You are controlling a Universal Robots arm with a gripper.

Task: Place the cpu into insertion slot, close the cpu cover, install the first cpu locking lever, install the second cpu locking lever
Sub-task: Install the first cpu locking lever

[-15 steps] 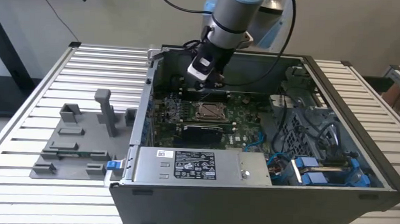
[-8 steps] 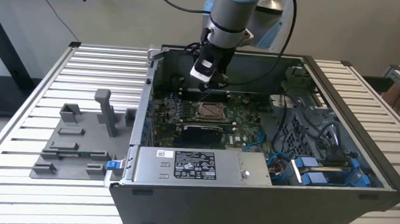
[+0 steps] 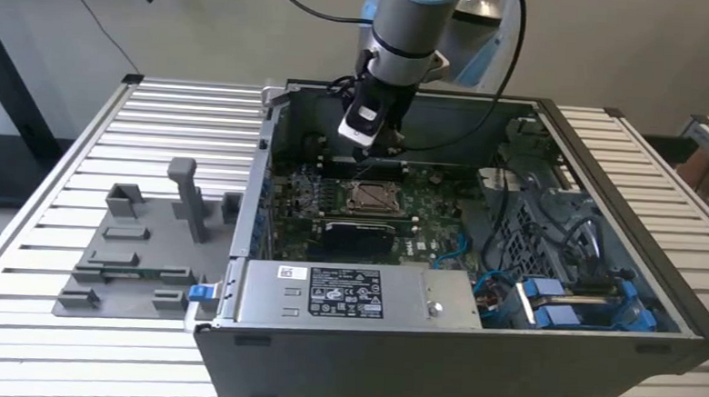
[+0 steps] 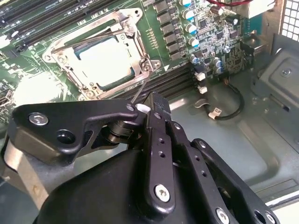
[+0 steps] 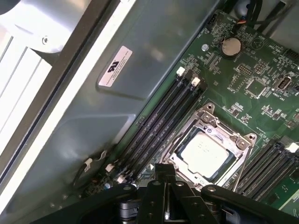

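Observation:
Inside the open computer case, the insertion slot (image 3: 371,197) sits in the middle of the green motherboard. In both wrist views the tan-grey cpu (image 4: 105,58) (image 5: 205,151) lies flat in the slot, and the silvery cpu cover (image 4: 133,44) (image 5: 223,134) is folded down around it. A thin wire locking lever (image 4: 140,88) sticks out from the slot's corner, its free end right beside my fingertips. My black gripper (image 3: 373,149) (image 4: 152,100) (image 5: 164,169) hovers just off the slot's edge beside the memory slots, shut, with nothing seen between its fingers.
The case walls (image 3: 266,157) stand close around the gripper. Black memory slots (image 5: 159,121) run beside the socket. A drive cage with blue cables (image 3: 544,290) fills the exterior view's right. A grey fixture (image 3: 146,242) stands on the slatted table (image 3: 31,345) at that view's left.

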